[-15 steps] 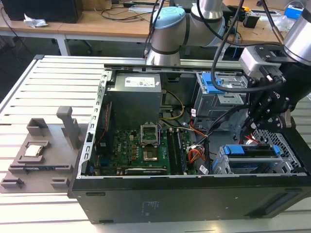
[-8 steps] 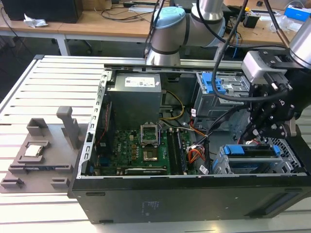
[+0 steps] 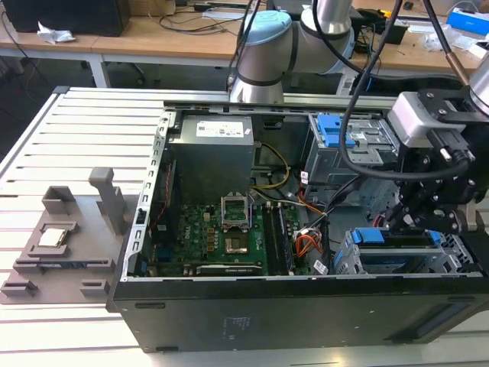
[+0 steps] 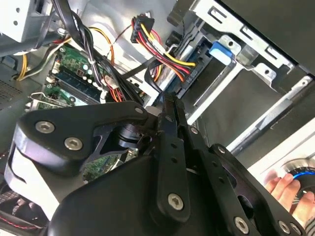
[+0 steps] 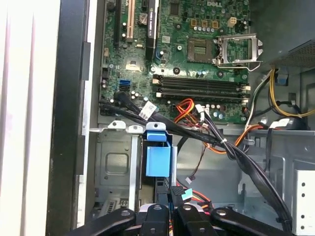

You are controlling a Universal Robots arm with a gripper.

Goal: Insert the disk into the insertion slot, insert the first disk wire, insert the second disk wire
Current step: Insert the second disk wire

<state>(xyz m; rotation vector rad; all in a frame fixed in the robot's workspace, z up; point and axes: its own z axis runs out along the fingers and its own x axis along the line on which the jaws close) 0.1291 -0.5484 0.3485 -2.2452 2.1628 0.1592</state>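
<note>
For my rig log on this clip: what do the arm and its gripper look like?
The arm has silver-grey tube sections and pale blue joint caps, with black cables running along it. Near the wrist sits a light grey box-shaped camera housing. The gripper is matte black, built of flat linkage bars joined by silver screws, seen close up in both wrist views.

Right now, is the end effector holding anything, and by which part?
Yes: the end effector is at the drive bay, and something thin is held between its fingertips.
</note>
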